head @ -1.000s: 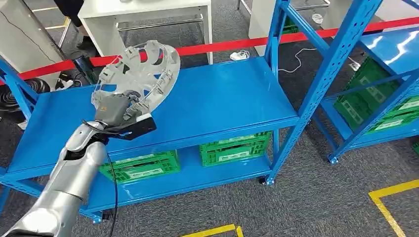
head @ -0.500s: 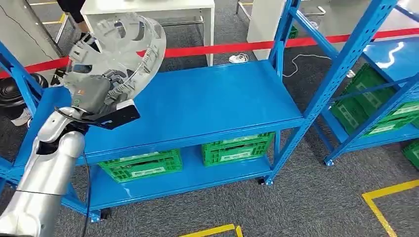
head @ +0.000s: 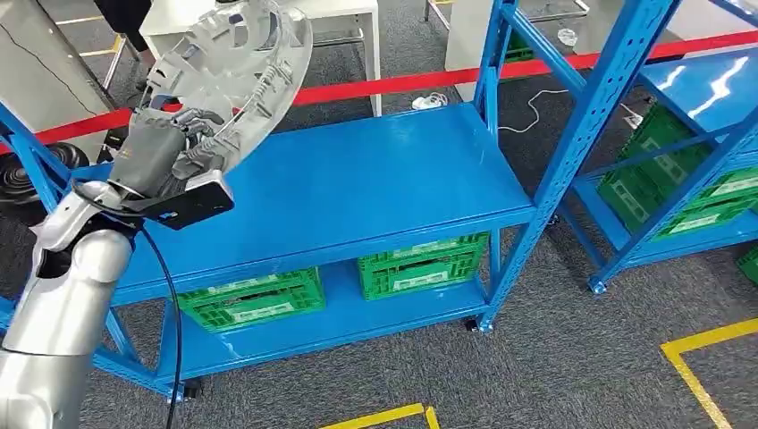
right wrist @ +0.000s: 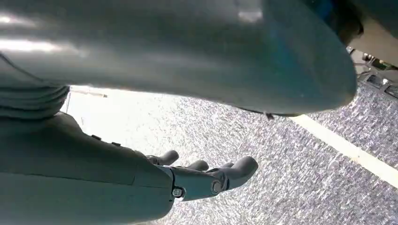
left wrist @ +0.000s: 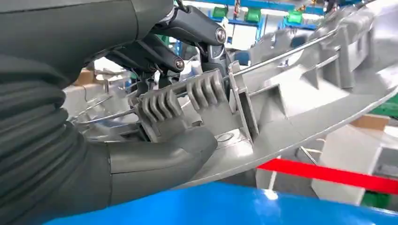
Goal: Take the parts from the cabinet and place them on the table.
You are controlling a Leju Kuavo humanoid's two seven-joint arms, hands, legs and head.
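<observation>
My left hand [head: 159, 152] grips the rim of a round grey plastic part [head: 234, 64] with ribs and wire clips, holding it tilted above the left end of the blue cabinet shelf [head: 357, 188]. Up close, the thumb and dark fingers [left wrist: 187, 93] clamp the grey part [left wrist: 300, 93] at its ribbed edge. My right hand [right wrist: 206, 180] hangs over grey carpet with its fingers loosely extended and nothing in it.
Green crates [head: 425, 264] sit on the lower shelf. A second blue rack [head: 679, 170] with green crates stands at the right. A red tape barrier [head: 393, 83] and a white table [head: 357, 9] lie behind. Yellow floor lines [head: 706, 344] mark the carpet.
My left arm has lifted the grey part higher and further left above the shelf. The whole view has shifted a little as the camera moved.
</observation>
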